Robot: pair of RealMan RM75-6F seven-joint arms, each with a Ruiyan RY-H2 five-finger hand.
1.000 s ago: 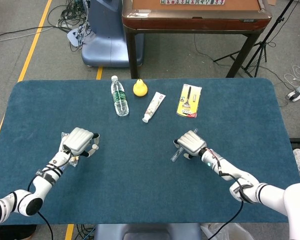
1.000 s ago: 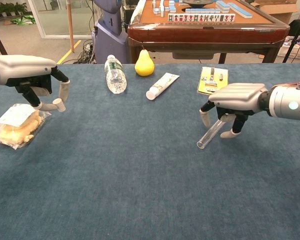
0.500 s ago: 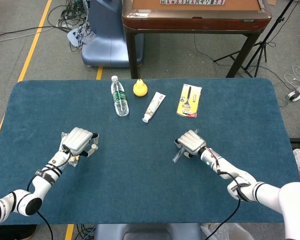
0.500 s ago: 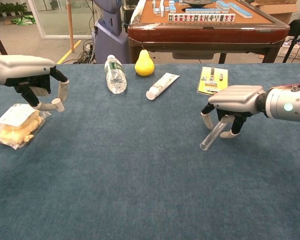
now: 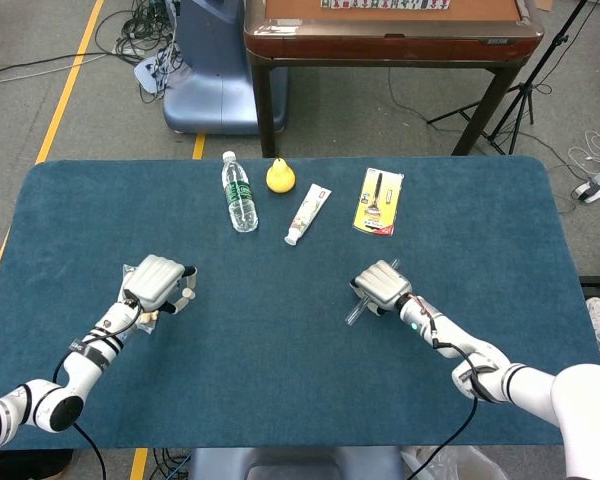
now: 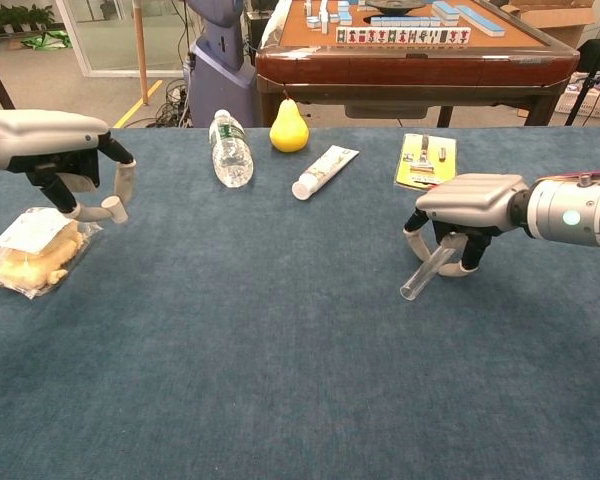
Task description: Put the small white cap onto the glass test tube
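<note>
The glass test tube [image 6: 425, 272] lies slanted on the blue table, its open end toward me; it also shows as the tube [image 5: 357, 312] in the head view. My right hand [image 6: 469, 204] sits over its upper end with fingers curled around it, gripping it low at the cloth. At the left, my left hand [image 6: 52, 140] hovers above the table and pinches the small white cap [image 6: 115, 209] between thumb and a finger. In the head view the left hand [image 5: 157, 283] and right hand [image 5: 382, 284] are well apart, so cap and tube are far from each other.
A clear bag of food [image 6: 30, 250] lies under my left hand. Along the far side lie a water bottle [image 6: 230, 148], a yellow pear [image 6: 289, 127], a white squeeze tube [image 6: 325, 170] and a yellow carded razor pack [image 6: 426, 160]. A brown table [image 6: 410, 50] stands behind.
My right hand's fingers have curled in around the test tube, whose open end shifted slightly right. The left hand with the cap has barely moved.
</note>
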